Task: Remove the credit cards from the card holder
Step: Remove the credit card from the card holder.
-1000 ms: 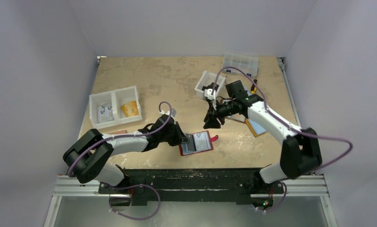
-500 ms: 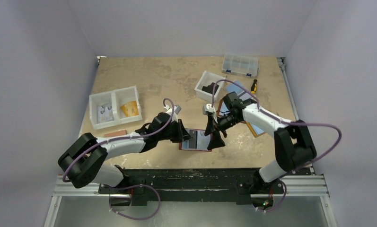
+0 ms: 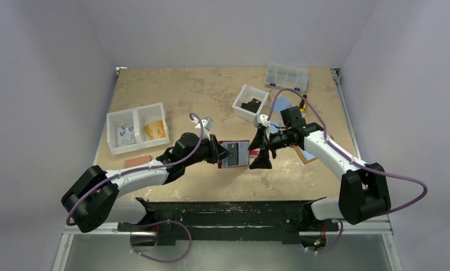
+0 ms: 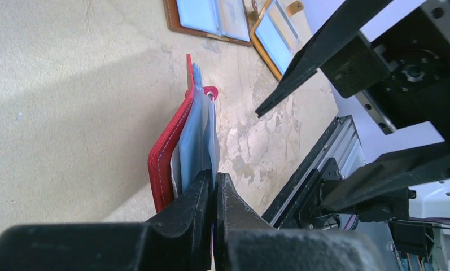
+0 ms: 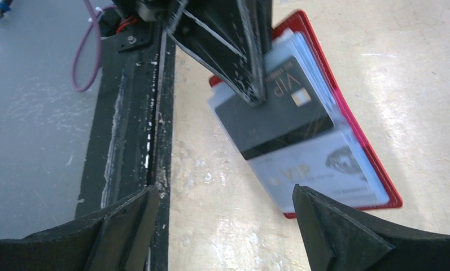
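Starting nearest the arm bases: your left gripper (image 4: pixel 213 183) is pressed together on the clear sleeves of the red holder (image 3: pixel 236 153), at its left edge, in the centre of the top view. The red holder stands open with its pages fanned and its strap tab (image 4: pixel 210 90) on the far side from that grip. Whether it rests on the table cannot be told. Two cards face the right wrist camera: a dark card (image 5: pixel 279 113) above a pale card (image 5: pixel 315 169). Just right, your right gripper (image 3: pixel 259 149) has its fingers wide apart, holding nothing; contact cannot be told. Farther off, toward upper right, lie a brown holder (image 4: pixel 208 17), an orange holder (image 4: pixel 276 36), a white bin (image 3: pixel 250 103) and a clear box (image 3: pixel 287 76). A two-part tray (image 3: pixel 136 127) sits left.
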